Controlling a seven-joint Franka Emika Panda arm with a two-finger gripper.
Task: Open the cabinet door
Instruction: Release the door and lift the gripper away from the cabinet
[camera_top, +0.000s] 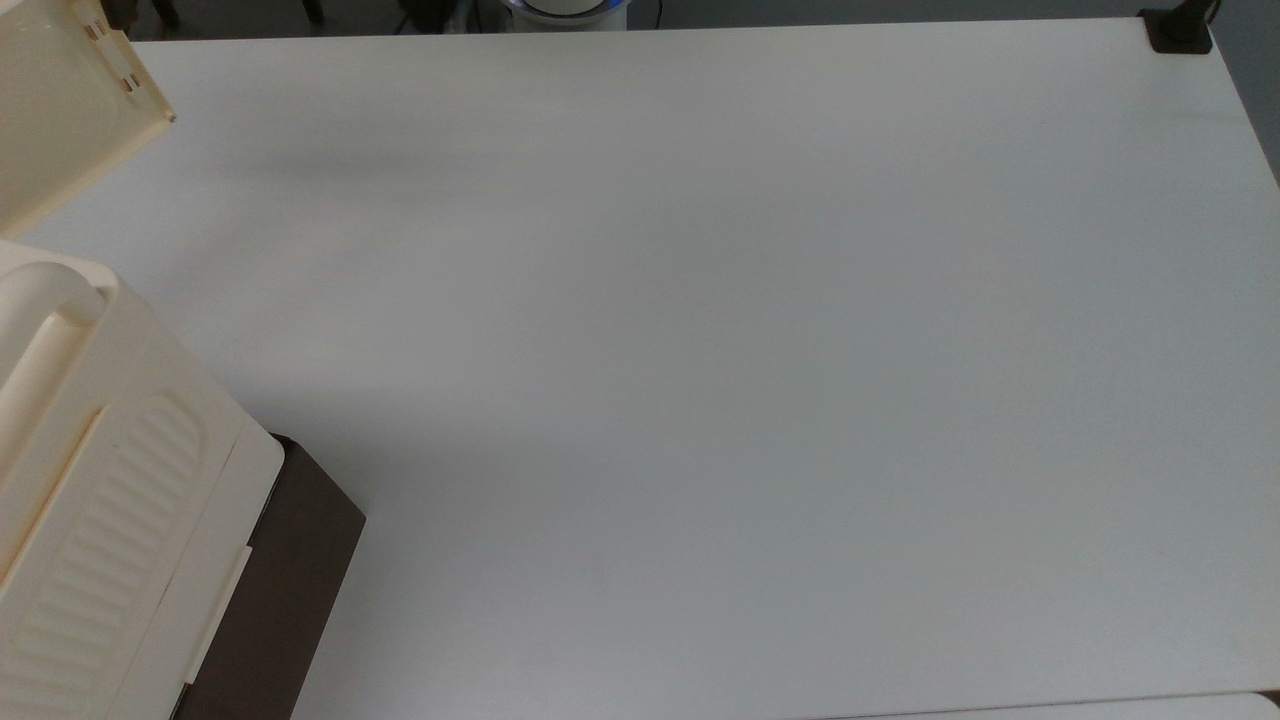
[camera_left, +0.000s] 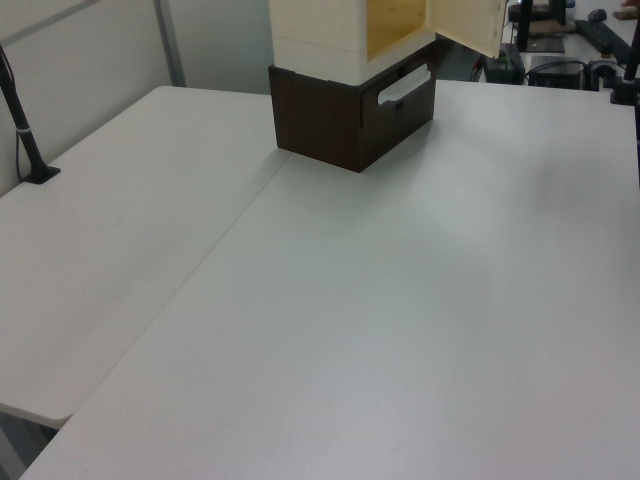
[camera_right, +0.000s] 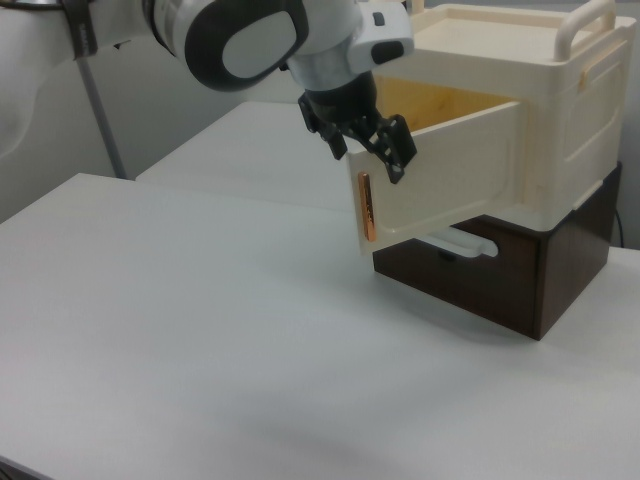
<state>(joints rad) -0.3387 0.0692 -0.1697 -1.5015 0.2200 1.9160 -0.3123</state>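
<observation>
Because the flat cream plastic cabinet door (camera_right: 440, 180) already stands well swung out from the large boxy cream plastic cabinet (camera_right: 560, 120), with the yellow wooden inside (camera_right: 440, 100) open to the eye, I judge that the task is nearly finished and only the end of the swing remains. In the right view the black two-finger gripper (camera_right: 372, 150) of the white robot arm (camera_right: 250, 35) is at the upper free corner of the door, just above the small copper-coloured handle strip (camera_right: 366, 206), and it seems to touch the top edge of the panel; the jaws are wide open, not closed on this edge. The cabinet sits on a dark brown box base (camera_right: 500, 275) with a pale bar handle (camera_left: 404, 84), at the far right of the white table (camera_right: 200, 330) in the right view, and at the near left corner in the top view, where the door (camera_top: 60, 110) shows at the far left. To do this step well, the gripper should follow an arc around the hinge side, not a straight line, so the panel is not bent. The push should be slow and light, since the unit looks light and may slide on the smooth table. It is better to stop before the hinge reaches its limit.
</observation>
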